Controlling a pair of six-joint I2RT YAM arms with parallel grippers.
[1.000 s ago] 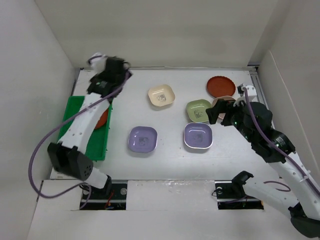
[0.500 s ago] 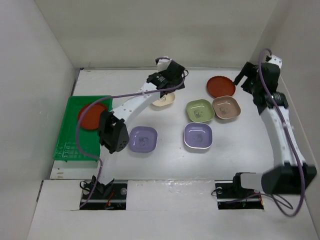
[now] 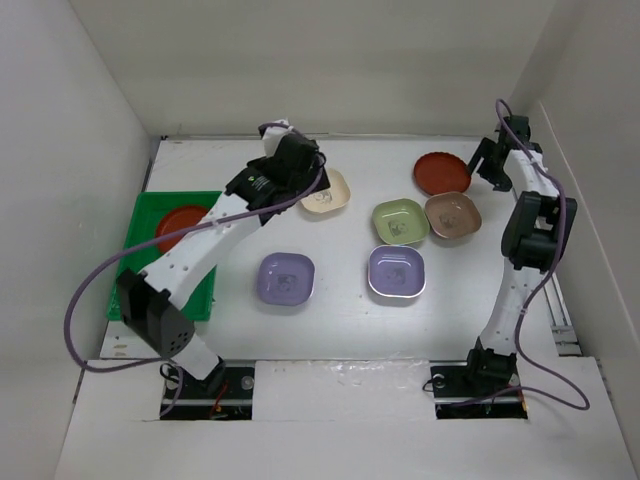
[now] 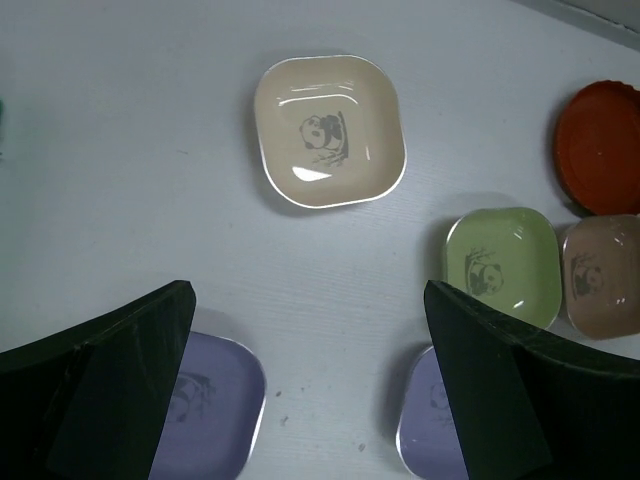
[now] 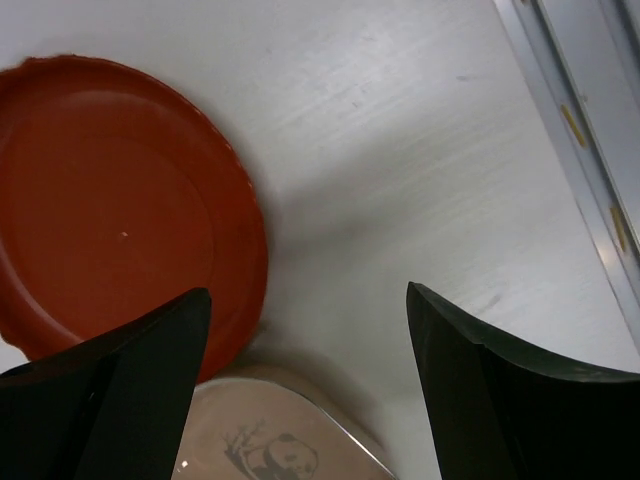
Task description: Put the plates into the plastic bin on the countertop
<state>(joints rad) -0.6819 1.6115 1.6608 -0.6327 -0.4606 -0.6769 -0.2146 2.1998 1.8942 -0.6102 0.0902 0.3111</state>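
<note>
Glossy, smooth cream plate [image 4: 328,132]; duller red-brown plate [image 5: 110,190] with rippled rim, upper left; matt, faintly streaked white countertop [image 5: 380,120]; pale metal rail [image 5: 590,160], right edge.

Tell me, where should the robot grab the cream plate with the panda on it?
Probably the raised rim, from straight above. The cream plate lies flat on the countertop, so nothing slips under it; one finger goes inside the rim, one outside. The edge nearest the open left gripper looks easiest: no other plate crowds that side.
</note>
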